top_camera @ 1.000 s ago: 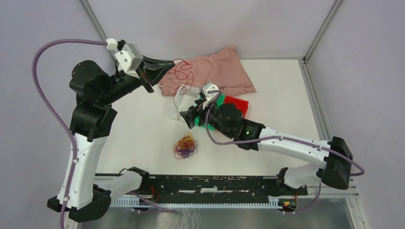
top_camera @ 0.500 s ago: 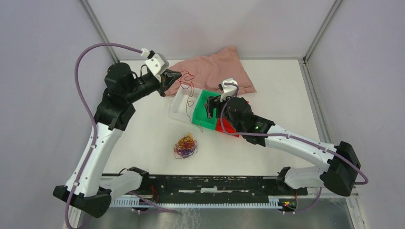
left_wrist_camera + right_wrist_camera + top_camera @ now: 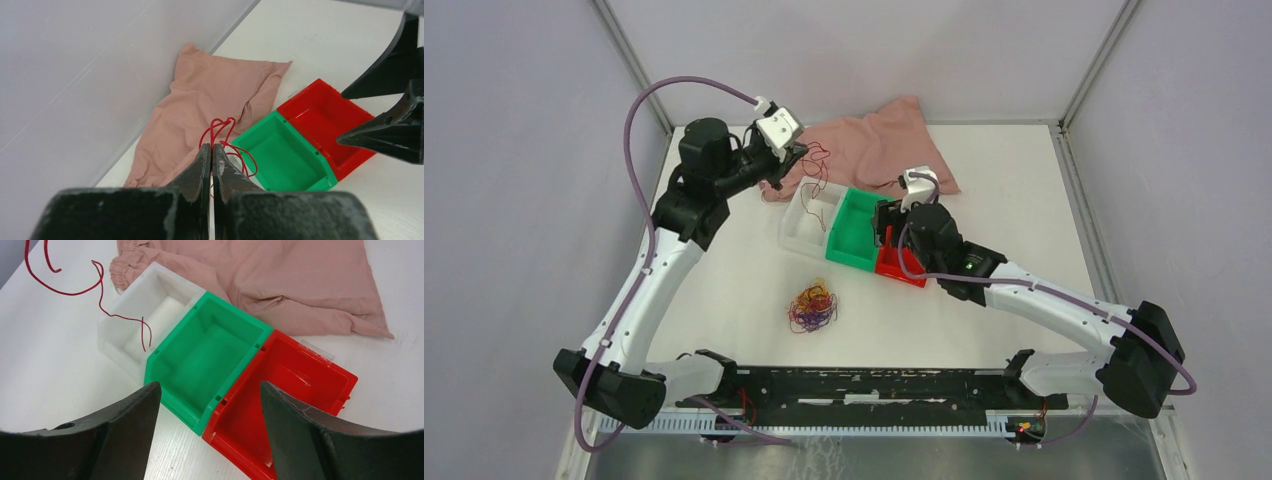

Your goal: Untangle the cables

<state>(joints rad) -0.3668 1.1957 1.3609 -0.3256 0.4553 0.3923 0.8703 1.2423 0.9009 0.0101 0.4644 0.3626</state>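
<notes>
The clump of red, orange and dark blue cables (image 3: 811, 306) lies on the table in front of the bins. My left gripper (image 3: 799, 155) is shut on one red cable (image 3: 816, 182), raised at the back left; the strand loops down over the white bin (image 3: 796, 228). In the left wrist view the red cable (image 3: 226, 131) comes out between the closed fingertips (image 3: 211, 148). In the right wrist view its lower end (image 3: 120, 316) hangs over the white bin (image 3: 117, 337). My right gripper (image 3: 886, 222) is open and empty above the green bin (image 3: 852, 230) and red bin (image 3: 896, 266).
A pink cloth (image 3: 884, 150) lies at the back, behind the three joined bins. White walls with metal corner posts close the back and sides. The arms' base rail (image 3: 864, 385) runs along the near edge.
My left gripper swung right and forward with the red cable, now over the white bin. My right gripper pulled back right, still over the green and red bins, uncovering the white one.
</notes>
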